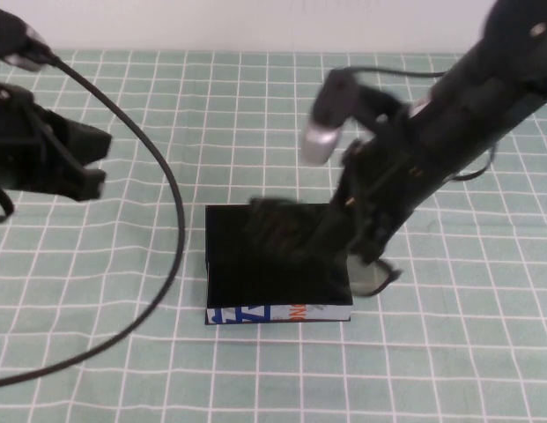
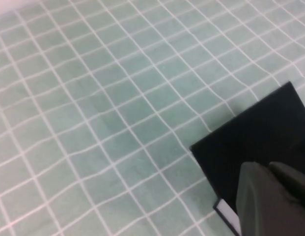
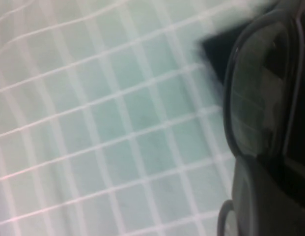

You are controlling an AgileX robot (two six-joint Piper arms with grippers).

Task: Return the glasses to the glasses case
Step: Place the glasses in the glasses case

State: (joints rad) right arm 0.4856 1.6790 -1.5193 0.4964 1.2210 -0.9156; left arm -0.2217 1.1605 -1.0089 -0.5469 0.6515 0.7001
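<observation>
The left hand point(image 1: 84, 167) hangs above the tabletop point(image 1: 123, 370) at the far left, well apart from the case; it is closed, and nothing shows in it. The glasses case point(image 1: 273, 269) lies mid-tabletop, black, its white printed edge toward the robot. The right hand point(image 1: 365, 251) reaches down over the case's right edge, closed on the glasses point(image 1: 372, 275), which hang tilted at the case's right side, one lens past its corner.
</observation>
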